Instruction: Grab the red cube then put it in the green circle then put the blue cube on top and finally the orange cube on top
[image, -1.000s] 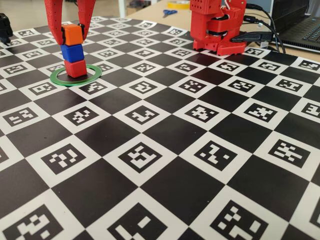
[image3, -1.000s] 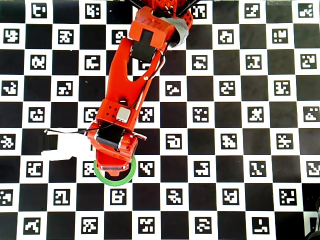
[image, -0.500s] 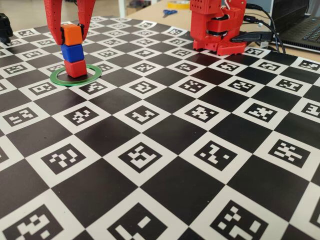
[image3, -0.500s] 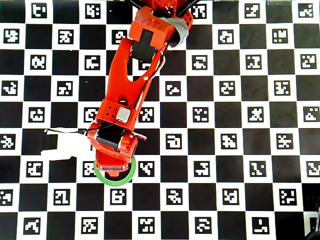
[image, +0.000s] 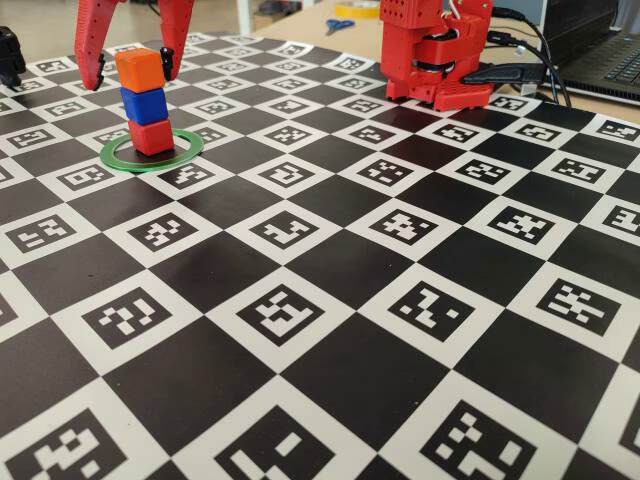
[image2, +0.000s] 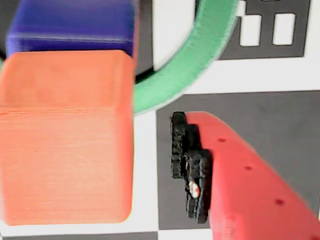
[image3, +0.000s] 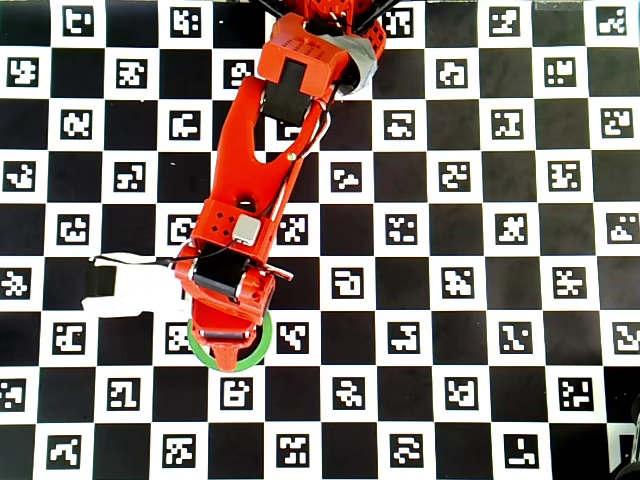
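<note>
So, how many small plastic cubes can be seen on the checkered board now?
3, all in one stack inside the thin green ring: the red plastic cube at the bottom, the deep-blue plastic cube on it, the orange plastic cube on top. No others show.

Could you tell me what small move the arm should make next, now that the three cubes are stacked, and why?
Probably a straight lift. In the fixed view the orange cube sits on the blue cube, which sits on the red cube inside the green ring. The gripper is open, with fingers either side of the orange cube, so any sideways motion could topple the stack.
</note>
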